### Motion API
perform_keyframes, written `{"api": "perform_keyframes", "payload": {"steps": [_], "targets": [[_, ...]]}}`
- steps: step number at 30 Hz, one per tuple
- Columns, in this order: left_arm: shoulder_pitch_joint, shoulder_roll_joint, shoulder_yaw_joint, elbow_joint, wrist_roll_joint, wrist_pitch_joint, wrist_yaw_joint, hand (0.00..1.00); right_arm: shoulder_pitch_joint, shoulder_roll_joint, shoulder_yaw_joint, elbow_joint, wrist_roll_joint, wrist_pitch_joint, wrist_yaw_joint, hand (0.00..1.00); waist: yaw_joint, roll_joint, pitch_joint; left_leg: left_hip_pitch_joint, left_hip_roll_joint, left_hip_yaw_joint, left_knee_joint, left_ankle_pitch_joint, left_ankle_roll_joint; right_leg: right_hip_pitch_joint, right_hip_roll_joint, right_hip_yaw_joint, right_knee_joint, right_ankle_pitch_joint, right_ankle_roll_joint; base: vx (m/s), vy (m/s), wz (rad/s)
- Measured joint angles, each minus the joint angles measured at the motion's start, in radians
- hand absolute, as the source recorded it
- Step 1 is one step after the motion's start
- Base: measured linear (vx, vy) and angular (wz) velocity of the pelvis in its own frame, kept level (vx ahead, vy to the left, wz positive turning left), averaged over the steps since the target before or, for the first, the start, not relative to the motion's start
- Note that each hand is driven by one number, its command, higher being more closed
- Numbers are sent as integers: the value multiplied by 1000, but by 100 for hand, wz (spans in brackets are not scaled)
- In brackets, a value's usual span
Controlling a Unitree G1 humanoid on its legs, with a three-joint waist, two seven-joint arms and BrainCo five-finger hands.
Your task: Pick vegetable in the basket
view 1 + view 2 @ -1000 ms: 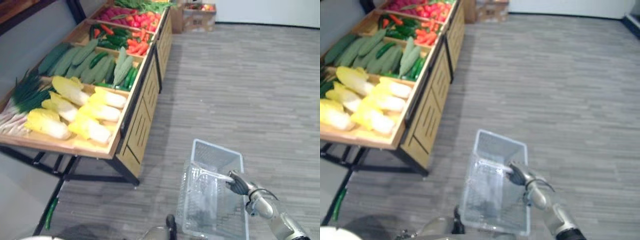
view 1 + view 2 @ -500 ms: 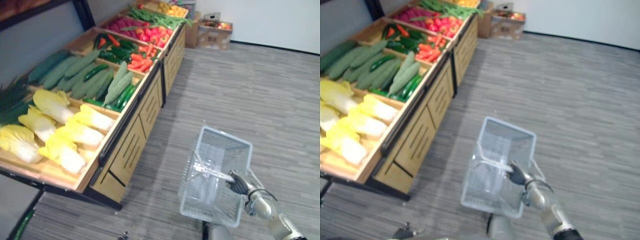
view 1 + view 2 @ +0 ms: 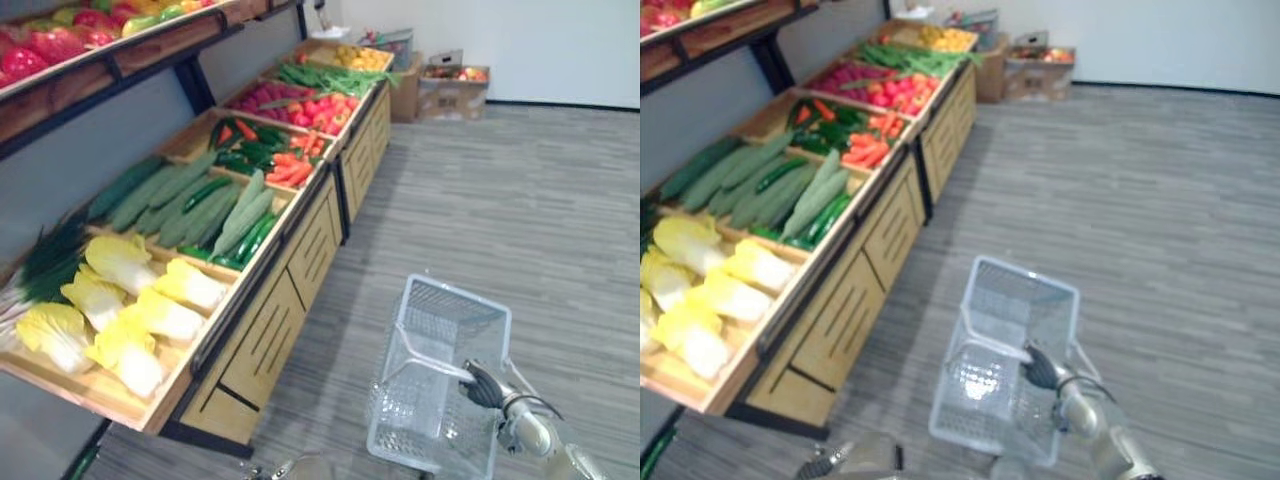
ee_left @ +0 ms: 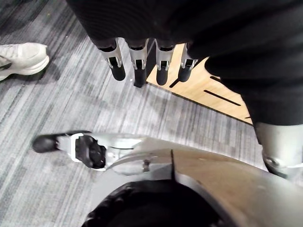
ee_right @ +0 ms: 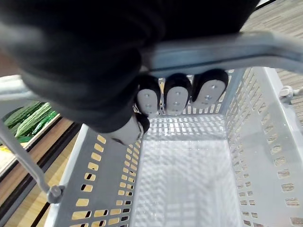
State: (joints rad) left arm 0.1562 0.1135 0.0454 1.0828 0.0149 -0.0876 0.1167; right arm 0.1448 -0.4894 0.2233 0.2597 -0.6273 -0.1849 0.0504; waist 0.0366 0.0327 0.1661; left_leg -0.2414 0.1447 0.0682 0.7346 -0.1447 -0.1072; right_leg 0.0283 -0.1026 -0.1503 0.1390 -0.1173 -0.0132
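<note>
Left eye view: we see the pale grey perforated plastic basket (image 3: 455, 300) low & right of centre, over the grey striped floor (image 3: 520, 200). The right hand (image 3: 483, 383) is clamped on its thin grey handle (image 3: 425, 362). To the basket's left, near but not touching, stands the long light-wood produce stand (image 3: 270, 335), w/ veg sorted by compartment. Yellow-white napa cabbages (image 3: 130, 320) lie nearest, w/ dark green spring onions (image 3: 50, 265) at their far-left side. Behind them come long green gourds & cucumbers (image 3: 190, 200), then orange-red carrots (image 3: 285, 165) beside dark green veg, then red veg (image 3: 320, 105) & green beans (image 3: 330, 78) further back. Most of the veg we can make out lie in the stand, apart from the basket. A wooden upper shelf (image 3: 80, 85) carries red & green peppers, & brown cardboard boxes (image 3: 455, 85) sit by the far wall. Right eye view: same layout, w/ the right hand on the handle above the basket's near half & the stand's slotted front panels facing it. Left wrist view: the left hand (image 4: 138, 52) hangs w/ fingers straight & relaxed, gripping nothing, above the floor nr the stand's wooden front. A person's white shoe (image 4: 21, 56) rests on the floor close by. Right wrist view: the right hand's fingers curl over the handle bar, dark fingertips (image 5: 175, 97) tucked under it. Past them we see the basket's perforated walls & pale bottom, & green gourds on the stand off to one side.
</note>
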Motion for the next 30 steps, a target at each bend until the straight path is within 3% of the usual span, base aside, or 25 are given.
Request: {"api": "perform_keyframes", "payload": {"steps": [2,5,7,8,10,12,16,20,21,22,24,26,28,30], "targets": [[4,1,0,0,4,3,1,0,7,0,-9,0,1,-2,-1,100,-8,2,0,23,-54,-37,-341,25,8,11,-1,4,18,-16,22,227,94,-15],[4,2,-7,0,10,2,7,0,23,-5,-35,1,0,2,-4,100,-15,6,1,47,-54,-87,-581,123,31,27,-12,7,37,-57,57,257,193,-2],[7,-8,-19,2,10,2,17,0,42,-17,-57,3,0,2,-12,100,-24,30,-3,63,-24,-67,-622,194,9,37,-15,10,62,-99,102,247,256,6],[5,-1,-21,2,11,2,18,0,44,1,-59,14,0,6,-15,100,-25,19,-6,78,-51,-45,-621,210,24,53,-42,19,60,-108,113,253,266,-10],[-1,31,-41,1,43,2,19,0,42,32,-47,11,0,-6,-17,100,-20,-35,-16,89,-108,12,-646,184,55,48,-103,59,19,-95,129,309,287,-37],[-7,39,-45,1,48,2,19,0,25,46,-35,12,-2,-15,-17,100,-15,-47,-17,93,-123,63,-646,169,72,22,-124,117,23,-58,148,239,207,-64],[-12,46,-54,2,50,2,20,0,-5,50,-18,13,-4,-19,-18,100,-9,-45,-17,180,-116,146,-668,129,97,-69,-117,210,221,-6,141,184,138,-68],[-16,59,-70,1,70,2,16,0,11,78,-40,13,-4,-13,-24,100,-38,-51,-24,246,-117,143,-678,109,119,-149,-112,214,442,88,138,189,84,-2],[-17,59,-70,1,70,2,16,0,14,81,-43,13,-4,-13,-24,100,-39,-51,-25,247,-115,139,-679,106,123,-154,-113,214,453,87,136,182,33,4],[-22,56,-69,2,70,3,15,0,15,84,-45,15,-4,-13,-23,100,-39,-50,-25,248,-114,136,-682,102,130,-168,-112,209,468,60,112,107,-22,7],[-38,56,-67,2,70,3,14,0,8,85,-50,27,-4,-13,-21,100,-39,-49,-24,247,-105,106,-683,99,133,-180,-84,193,457,-7,91,72,-52,23],[-46,50,-57,1,70,3,14,0,5,85,-50,32,-3,-10,-20,100,-43,-49,-24,247,-95,58,-677,84,130,-184,-52,191,415,-27,65,50,-165,59],[-45,47,-49,5,70,3,14,0,7,85,-49,32,-3,-9,-19,100,-52,-41,-19,244,-83,-2,-664,72,111,-183,-18,226,356,-29,62,32,-202,82],[-37,59,-46,14,69,3,15,0,10,86,-38,31,-1,-10,-17,100,-56,-67,-29,232,-83,-85,-646,60,77,-178,2,326,246,-22,71,52,-348,113]]}}
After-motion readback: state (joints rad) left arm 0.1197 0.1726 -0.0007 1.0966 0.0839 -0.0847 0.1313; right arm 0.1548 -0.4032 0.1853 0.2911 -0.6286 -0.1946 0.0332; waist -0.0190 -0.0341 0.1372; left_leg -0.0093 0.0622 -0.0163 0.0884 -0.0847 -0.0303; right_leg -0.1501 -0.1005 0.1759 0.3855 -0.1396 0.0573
